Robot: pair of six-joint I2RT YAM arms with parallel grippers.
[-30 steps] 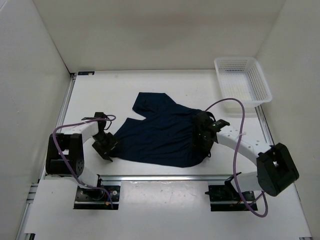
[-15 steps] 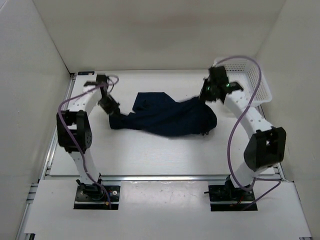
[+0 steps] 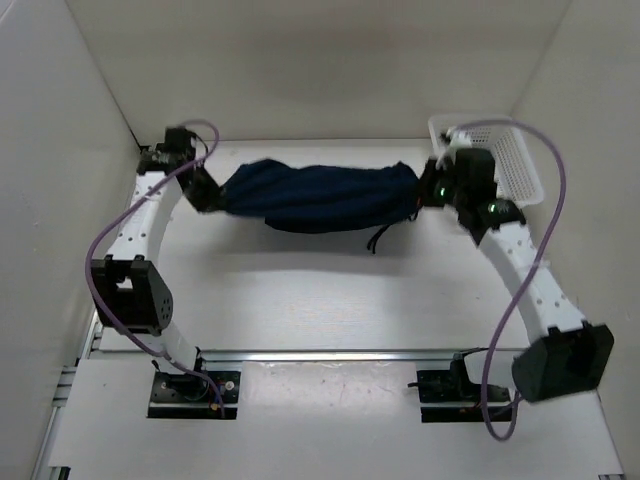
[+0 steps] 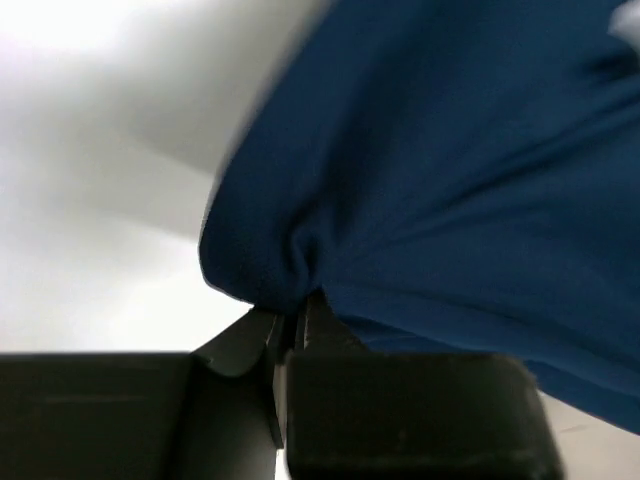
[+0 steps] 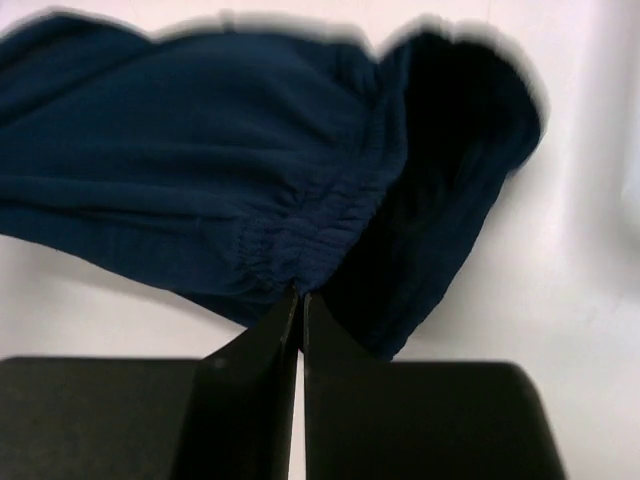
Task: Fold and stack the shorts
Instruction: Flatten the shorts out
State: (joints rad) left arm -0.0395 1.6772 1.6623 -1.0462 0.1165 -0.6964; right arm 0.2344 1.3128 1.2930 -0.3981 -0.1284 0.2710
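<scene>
The dark navy shorts (image 3: 315, 195) hang stretched between my two grippers, lifted above the far part of the table, sagging in the middle. A thin dark drawstring (image 3: 385, 237) dangles below the right part. My left gripper (image 3: 213, 197) is shut on the shorts' left end; in the left wrist view its jaws (image 4: 298, 312) pinch a bunched fold of blue fabric (image 4: 450, 180). My right gripper (image 3: 428, 190) is shut on the right end; in the right wrist view its jaws (image 5: 301, 296) clamp the gathered waistband (image 5: 300, 235).
A white mesh basket (image 3: 505, 165) stands at the far right, just behind the right arm. White walls close in the table on the left, back and right. The bare white table top (image 3: 320, 290) lies beneath the shorts.
Both grippers closed on the shorts near the table's front, then lifted and carried them toward the back. The cloth went from lying spread out to hanging stretched between the arms.
</scene>
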